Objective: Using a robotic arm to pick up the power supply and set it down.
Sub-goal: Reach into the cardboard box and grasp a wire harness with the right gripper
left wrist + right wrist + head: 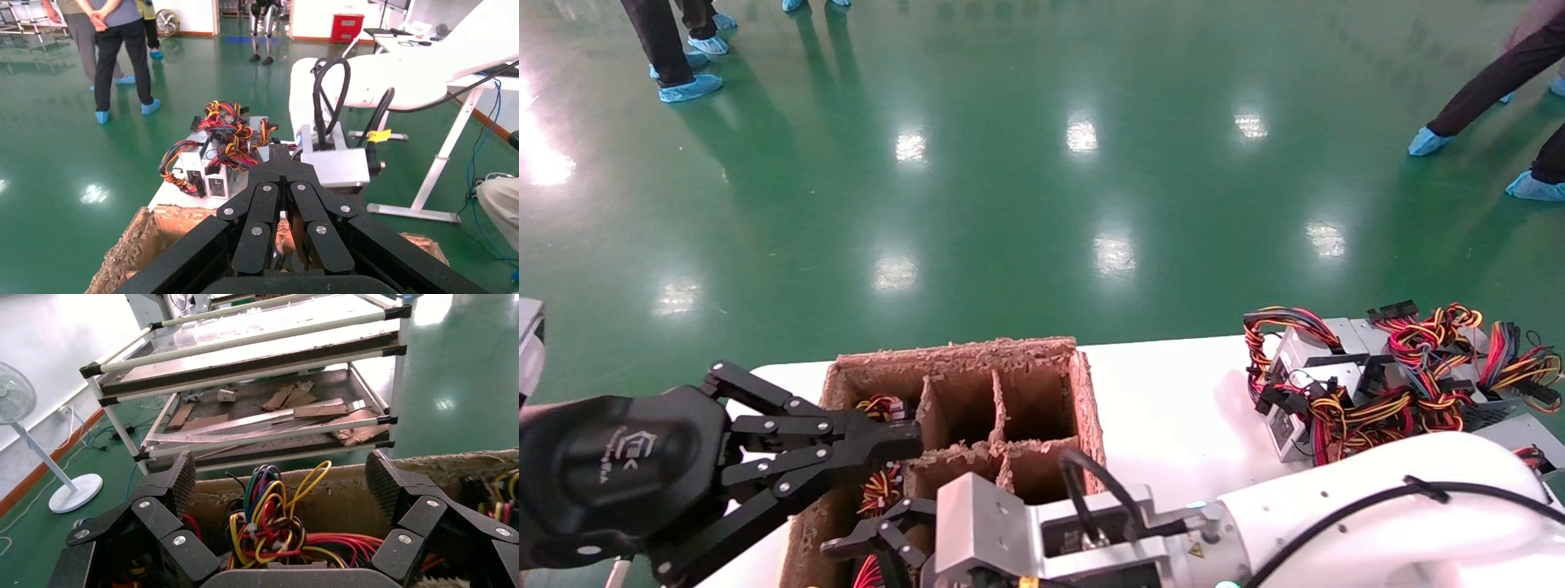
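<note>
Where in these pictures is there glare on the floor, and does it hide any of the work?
Head view: lamp reflections dot the green floor, strongest at the far left edge; the cardboard box stays clear. Left wrist view: faint glare on the floor; the power supplies are clear. Right wrist view: bright floor patch beyond the rack.

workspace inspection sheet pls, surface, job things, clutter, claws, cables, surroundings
surface: white table, holding the box and a pile of supplies.
job's things: brown divided cardboard box at the table's left end; power supply wire bundle in a near compartment, below the right claw; spare power supplies heaped at the robot's right.
clutter: nothing seen.
claws: right claw open, over the wire bundle; left claw shut, above the box's left side.
cables: black hose looped over the right wrist.
surroundings: green floor, people in blue shoe covers, a rack, a fan.
</note>
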